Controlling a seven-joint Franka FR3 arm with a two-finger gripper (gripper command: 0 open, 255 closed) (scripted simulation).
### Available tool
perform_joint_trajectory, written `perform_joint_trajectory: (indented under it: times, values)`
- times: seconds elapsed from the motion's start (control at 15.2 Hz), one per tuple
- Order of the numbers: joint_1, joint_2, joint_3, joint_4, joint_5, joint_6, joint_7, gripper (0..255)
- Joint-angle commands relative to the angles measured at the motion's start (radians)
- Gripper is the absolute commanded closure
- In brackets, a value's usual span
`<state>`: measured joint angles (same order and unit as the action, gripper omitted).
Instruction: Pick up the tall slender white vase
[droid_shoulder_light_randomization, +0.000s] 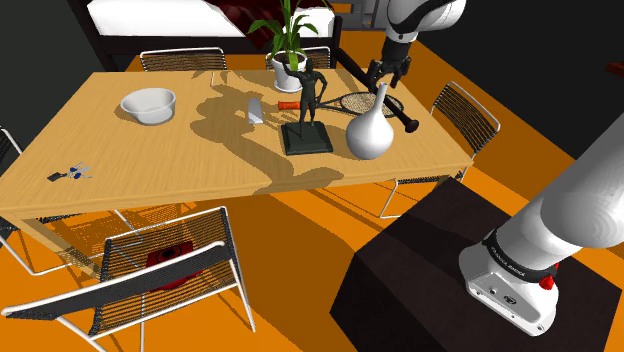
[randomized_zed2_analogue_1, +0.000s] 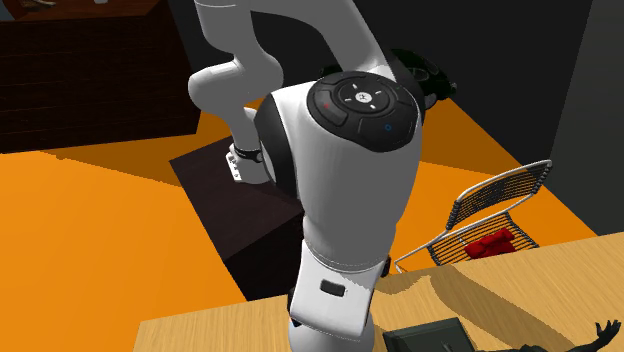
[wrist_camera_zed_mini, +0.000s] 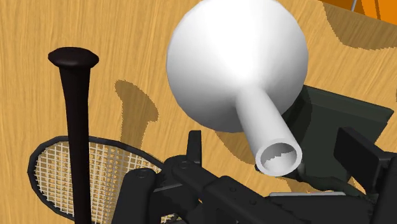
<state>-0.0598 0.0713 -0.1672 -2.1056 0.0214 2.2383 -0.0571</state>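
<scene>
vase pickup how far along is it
Done: the gripper sits over the white vase, which stands on the table beside the dark statue.
In hand: the approach. In the wrist view the open fingers stand on either side of the neck without touching it.
Left: lower, close on the neck and lift; the vase is not yet held.

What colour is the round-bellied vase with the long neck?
The vase is plain white all over; the wrist view shows it best.
</scene>
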Motion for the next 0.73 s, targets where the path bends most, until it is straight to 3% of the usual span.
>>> perform_joint_trajectory:
  times: [0.0, 0.66]
  values:
    - [0.001, 0.002, 0.001, -0.004, 0.000, 0.006, 0.001, 255]
    - [0.000, -0.005, 0.000, 0.002, -0.001, -0.006, 0.001, 255]
